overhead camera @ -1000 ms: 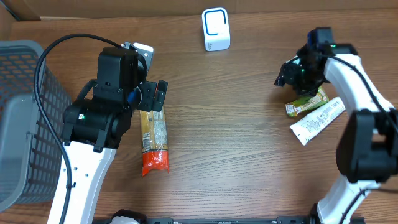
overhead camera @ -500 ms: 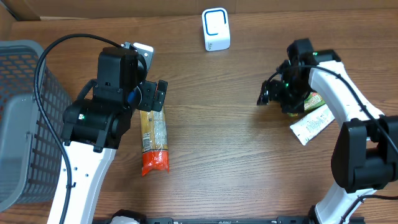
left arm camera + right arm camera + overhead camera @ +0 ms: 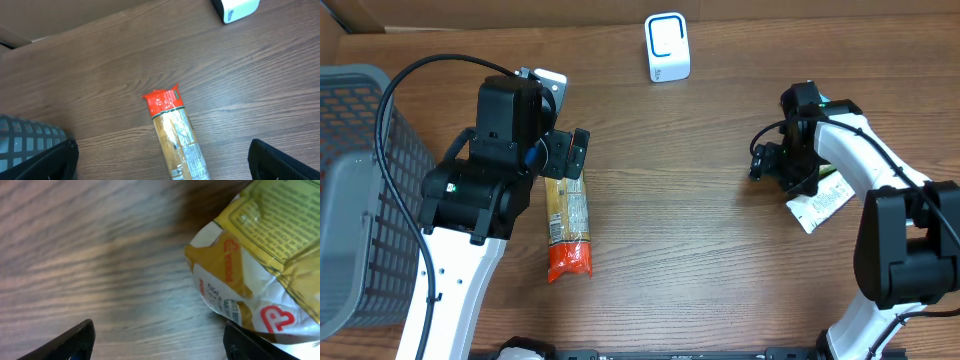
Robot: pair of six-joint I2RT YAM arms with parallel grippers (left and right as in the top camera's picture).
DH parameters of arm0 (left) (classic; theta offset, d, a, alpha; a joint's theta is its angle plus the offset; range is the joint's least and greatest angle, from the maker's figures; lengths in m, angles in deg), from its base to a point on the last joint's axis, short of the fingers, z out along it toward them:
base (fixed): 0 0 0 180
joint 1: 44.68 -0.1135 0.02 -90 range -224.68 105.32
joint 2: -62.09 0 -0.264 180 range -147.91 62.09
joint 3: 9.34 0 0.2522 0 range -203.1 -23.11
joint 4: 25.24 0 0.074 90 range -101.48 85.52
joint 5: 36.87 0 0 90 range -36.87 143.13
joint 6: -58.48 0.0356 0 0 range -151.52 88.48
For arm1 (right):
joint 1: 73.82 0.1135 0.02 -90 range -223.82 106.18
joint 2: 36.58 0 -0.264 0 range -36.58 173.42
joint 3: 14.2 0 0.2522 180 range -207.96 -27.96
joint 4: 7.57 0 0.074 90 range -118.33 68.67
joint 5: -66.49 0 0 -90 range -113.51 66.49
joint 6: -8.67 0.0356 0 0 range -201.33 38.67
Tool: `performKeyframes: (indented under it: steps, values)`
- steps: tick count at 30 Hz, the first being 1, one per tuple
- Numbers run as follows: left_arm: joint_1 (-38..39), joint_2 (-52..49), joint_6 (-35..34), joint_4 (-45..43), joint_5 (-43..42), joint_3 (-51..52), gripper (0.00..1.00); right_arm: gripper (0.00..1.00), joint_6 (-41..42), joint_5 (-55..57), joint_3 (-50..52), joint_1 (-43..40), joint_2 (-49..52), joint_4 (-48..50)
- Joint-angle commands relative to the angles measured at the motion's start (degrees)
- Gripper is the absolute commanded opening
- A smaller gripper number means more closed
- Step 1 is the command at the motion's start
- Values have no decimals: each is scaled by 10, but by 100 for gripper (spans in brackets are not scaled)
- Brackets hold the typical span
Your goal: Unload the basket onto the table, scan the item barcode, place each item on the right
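Yellow foil pouch (image 3: pixel 260 265), 2 o'clock off right gripper (image 3: pixel 160 342): judged light, crinkly, slippery; pinch its white edge; jaws apart, empty, left gripper (image 3: pixel 567 155) likewise.

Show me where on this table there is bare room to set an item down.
Free: the wide middle of the table, between the pasta packet and the right pincer, up to the white scanner. Crowded: the right side, where the white packet and the yellow packet lie by that pincer; and the left side, taken by the grey basket.
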Motion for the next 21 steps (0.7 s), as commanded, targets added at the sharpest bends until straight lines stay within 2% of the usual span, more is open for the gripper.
performKeyframes:
  steps: [1,3,7,12,18,21]
  values:
    - [1,-2,9,0,6,-5,100,81,-17,-23,-8,-8,-2,1]
    - [1,-2,9,0,6,-5,100,82,-69,-94,-15,-5,-24,-5]
    - [1,-2,9,0,6,-5,100,83,-71,-119,-17,3,-67,-31]
    - [1,-2,9,0,6,-5,100,83,-73,-118,-3,23,-75,-71]
    - [1,-2,9,0,6,-5,99,83,-64,-114,78,33,-75,-24]
    - [1,-2,9,0,6,-5,100,83,-61,-70,96,31,-75,-10]
